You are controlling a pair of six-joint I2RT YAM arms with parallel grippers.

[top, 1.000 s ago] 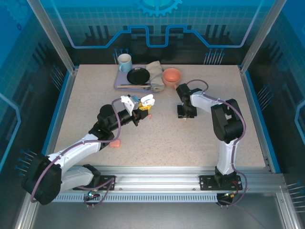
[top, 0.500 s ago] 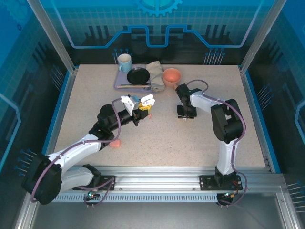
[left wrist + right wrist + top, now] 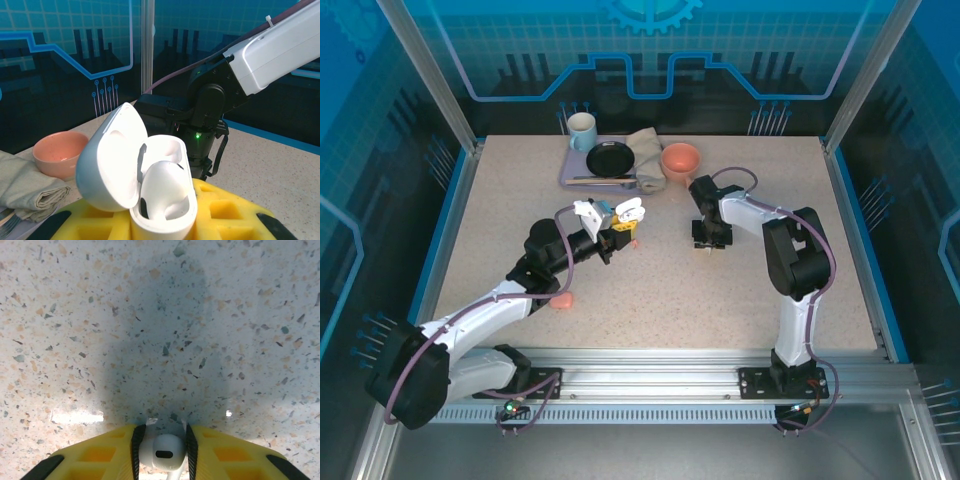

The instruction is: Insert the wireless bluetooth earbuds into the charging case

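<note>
Right tool (image 3: pixel 163 442) was clamped on a white earbud (image 3: pixel 162 452) down at the worktop (image 3: pixel 150 315); left tool (image 3: pixel 162 212) gripped the open charging case (image 3: pixel 160 190), raised to its left. Best lift slowly, then align squarely over the case.

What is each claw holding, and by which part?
The left claw holds the open white case by its lower half. The right claw pinches a white earbud by the sides of its rounded head.

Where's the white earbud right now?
Right wrist view, bottom centre: white earbud between the jaws of the right gripper, at the table near the orange bowl.
</note>
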